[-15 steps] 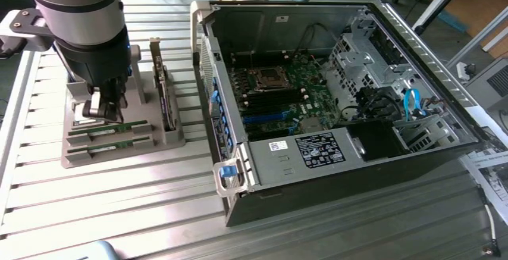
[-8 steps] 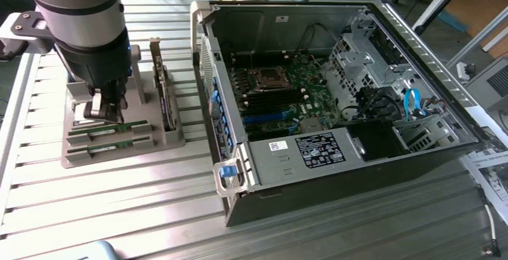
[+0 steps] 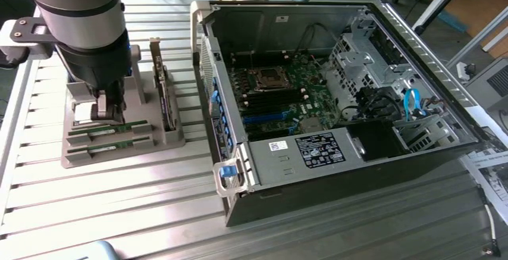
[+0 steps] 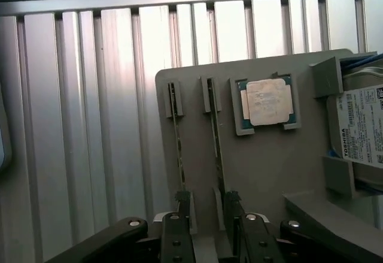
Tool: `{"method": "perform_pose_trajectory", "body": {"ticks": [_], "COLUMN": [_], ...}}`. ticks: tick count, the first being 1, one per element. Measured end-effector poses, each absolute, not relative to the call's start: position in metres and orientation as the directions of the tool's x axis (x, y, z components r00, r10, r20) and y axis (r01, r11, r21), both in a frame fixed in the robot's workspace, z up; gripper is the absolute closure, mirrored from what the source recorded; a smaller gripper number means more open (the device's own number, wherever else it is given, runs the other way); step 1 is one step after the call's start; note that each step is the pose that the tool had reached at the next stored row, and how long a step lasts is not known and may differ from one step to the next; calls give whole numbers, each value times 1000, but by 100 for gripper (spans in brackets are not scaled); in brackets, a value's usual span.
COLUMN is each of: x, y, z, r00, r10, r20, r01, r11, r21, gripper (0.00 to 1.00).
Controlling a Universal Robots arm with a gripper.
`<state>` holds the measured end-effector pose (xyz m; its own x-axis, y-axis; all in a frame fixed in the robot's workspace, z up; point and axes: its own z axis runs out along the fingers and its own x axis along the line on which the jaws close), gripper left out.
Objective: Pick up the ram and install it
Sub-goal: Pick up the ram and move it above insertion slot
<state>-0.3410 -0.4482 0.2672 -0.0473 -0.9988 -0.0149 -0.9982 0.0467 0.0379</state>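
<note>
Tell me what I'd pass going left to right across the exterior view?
Grey holder carrying the ram sticks → upright expansion card → open computer case → CPU socket → blue cable → printed sheet.

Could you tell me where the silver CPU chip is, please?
The CPU chip sits in a pocket of the grey holder, between the ram sticks and the hard drive; the holder stands at the exterior view's left, beside the computer case.

Silver ribbed metal table (image 3: 119,206) with long straight stripes. Plain grey plastic holder tray (image 4: 269,161). Slim green ram stick (image 3: 109,130) with little black chips. Square silver chip (image 4: 266,101) with a green rim. Black metal gripper (image 4: 207,200) with shiny silver screws. Black metal computer case (image 3: 357,188), bright blue cable (image 3: 411,104).
</note>
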Motion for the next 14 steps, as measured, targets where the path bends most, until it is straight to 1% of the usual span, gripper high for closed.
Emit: {"method": "perform_pose_trajectory", "body": {"ticks": [4, 14], "x": [-342, -346], "y": [-448, -451], "z": [266, 261], "r00": [-5, -2], "r10": [-1000, -1000], "r20": [-15, -15], "r01": [-999, -999], "r11": [5, 1], "r21": [38, 38], "gripper": [64, 64]}}
